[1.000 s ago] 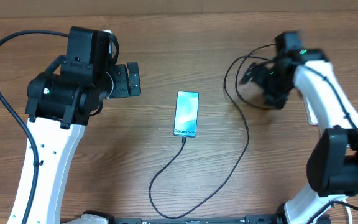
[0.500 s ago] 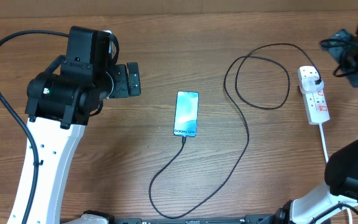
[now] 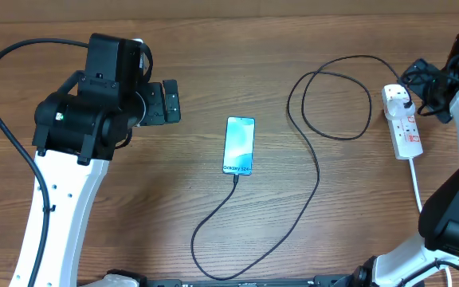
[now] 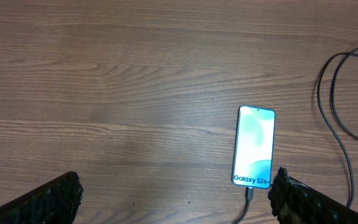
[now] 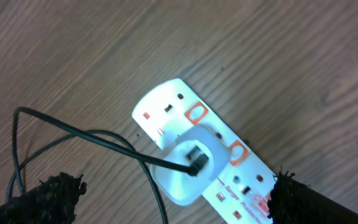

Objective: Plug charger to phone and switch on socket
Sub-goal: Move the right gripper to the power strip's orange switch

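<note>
The phone (image 3: 239, 146) lies flat mid-table, its blue-teal screen up, and also shows in the left wrist view (image 4: 253, 146). The charger's black cable (image 3: 317, 171) is plugged into the phone's near end. It loops across the table to a white adapter (image 5: 188, 165) seated in the socket, a white power strip (image 3: 402, 122) with orange-red switches (image 5: 235, 152). My right gripper (image 3: 415, 80) hangs open over the strip's far end, its fingers either side of the adapter (image 5: 176, 190). My left gripper (image 3: 169, 102) is open and empty, left of the phone (image 4: 176, 202).
The strip's white cord (image 3: 417, 187) runs toward the table's near edge on the right. The charger cable makes a wide loop (image 3: 329, 96) between phone and strip, and a long bend (image 3: 205, 267) near the front edge.
My right gripper swung away to the far right, uncovering the power strip, then came back a little over its far end. The left arm, phone and cable have not moved.
</note>
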